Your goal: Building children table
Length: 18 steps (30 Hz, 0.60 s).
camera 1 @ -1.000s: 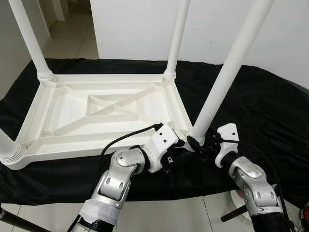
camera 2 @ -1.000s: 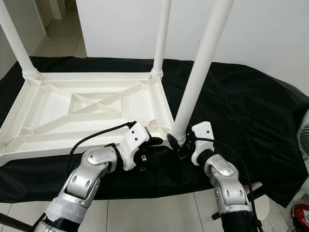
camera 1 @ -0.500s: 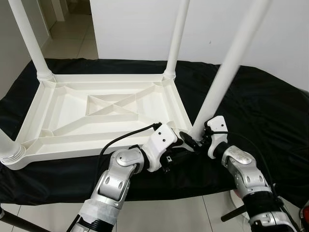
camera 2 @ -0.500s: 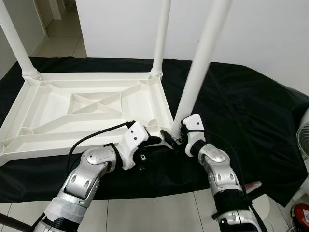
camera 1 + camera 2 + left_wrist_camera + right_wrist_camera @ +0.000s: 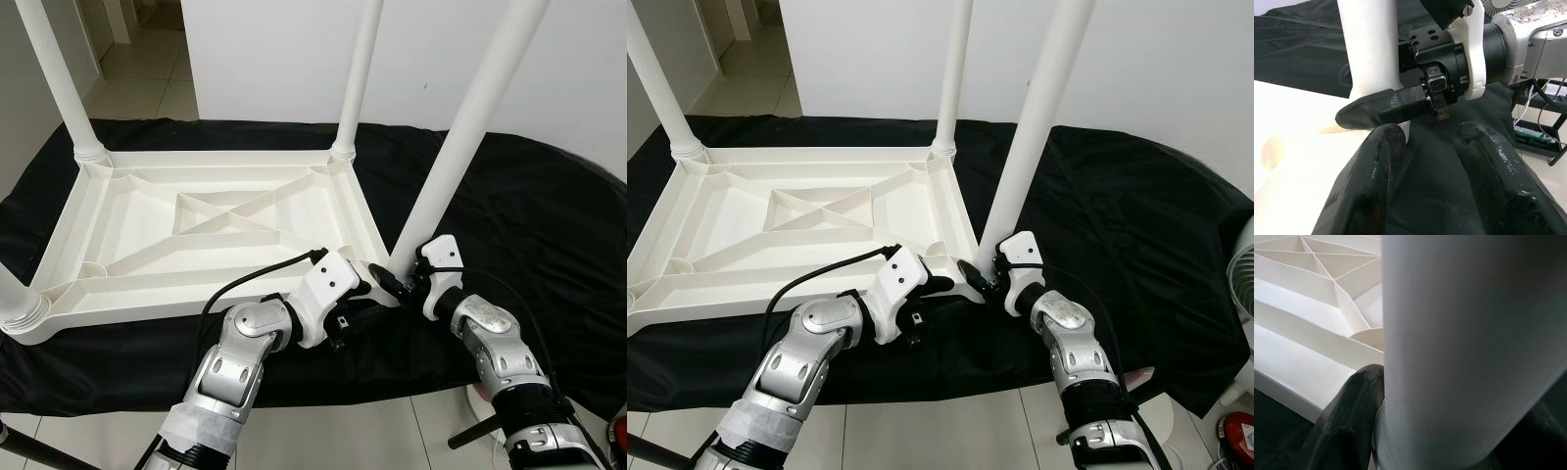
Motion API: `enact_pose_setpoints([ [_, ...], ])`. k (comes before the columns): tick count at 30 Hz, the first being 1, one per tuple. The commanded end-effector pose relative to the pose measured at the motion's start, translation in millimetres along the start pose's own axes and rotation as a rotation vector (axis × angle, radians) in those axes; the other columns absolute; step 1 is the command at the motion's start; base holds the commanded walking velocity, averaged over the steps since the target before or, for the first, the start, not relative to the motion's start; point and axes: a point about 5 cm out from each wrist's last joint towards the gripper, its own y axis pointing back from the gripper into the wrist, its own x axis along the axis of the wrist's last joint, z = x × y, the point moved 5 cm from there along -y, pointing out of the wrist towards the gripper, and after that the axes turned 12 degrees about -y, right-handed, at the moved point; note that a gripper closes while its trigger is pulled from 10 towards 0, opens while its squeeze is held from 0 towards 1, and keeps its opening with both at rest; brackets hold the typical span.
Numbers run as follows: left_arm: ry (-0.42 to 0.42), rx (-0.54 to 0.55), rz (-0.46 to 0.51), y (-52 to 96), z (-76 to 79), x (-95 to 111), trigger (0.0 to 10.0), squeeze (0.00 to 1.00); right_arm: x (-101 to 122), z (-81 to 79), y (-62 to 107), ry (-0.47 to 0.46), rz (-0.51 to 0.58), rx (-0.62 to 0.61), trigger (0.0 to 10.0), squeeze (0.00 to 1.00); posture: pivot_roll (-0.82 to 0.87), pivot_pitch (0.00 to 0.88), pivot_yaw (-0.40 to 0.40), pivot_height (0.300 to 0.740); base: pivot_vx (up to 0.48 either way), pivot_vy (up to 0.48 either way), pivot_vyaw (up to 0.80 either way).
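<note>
The white table top [image 5: 147, 250] lies upside down on a black cloth [image 5: 529, 215]. Legs stand at its far left corner [image 5: 59, 78], far right corner [image 5: 358, 78] and near left corner [image 5: 15, 299]. A fourth white leg [image 5: 460, 147] leans slightly right, its base at the near right corner. My right gripper [image 5: 400, 284] is shut on that base; in the right wrist view the leg [image 5: 1464, 342] sits between its fingers [image 5: 1347, 416]. My left gripper [image 5: 364, 302] rests just left of it, open; its fingers [image 5: 1371, 181] hold nothing, with only cloth between them.
A white wall stands behind the cloth-covered surface. Tiled floor shows in front and at the far left. A fan [image 5: 1244, 284] and a red object [image 5: 1239, 436] are at the right edge. The cloth's right half is bare.
My right gripper has shifted and turned a little around the leg's base, at the table's near right corner, and the leg leans about as before. The left arm has barely moved.
</note>
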Motion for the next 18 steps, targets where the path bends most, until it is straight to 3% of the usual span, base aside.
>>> enact_pose_setpoints([
  [1,0.005,0.117,-0.032,-0.6,-10.5,-2.6,10.0,0.0,-14.1,-2.4,1.6,-0.025,-0.043,0.009,0.0,0.0,0.03,0.062,-0.047,0.74,0.0,0.0,0.0],
  [2,0.005,0.116,-0.032,-0.6,-10.2,-2.7,10.0,0.0,-14.4,-2.3,2.3,-0.028,-0.043,0.002,9.9,0.0,0.03,0.061,-0.05,0.74,0.0,0.0,0.0],
  [9,0.004,0.113,-0.031,-1.3,-8.2,-3.4,10.0,0.0,-12.5,-0.2,4.7,-0.05,-0.028,-0.052,10.0,0.0,0.03,0.059,-0.049,0.74,0.0,0.0,0.0],
  [18,0.01,0.13,-0.03,-0.9,-11.5,-2.6,10.0,0.0,-9.5,-4.0,10.7,-0.108,0.042,-0.31,10.0,0.0,0.03,0.08,-0.066,0.74,0.0,0.0,0.0],
])
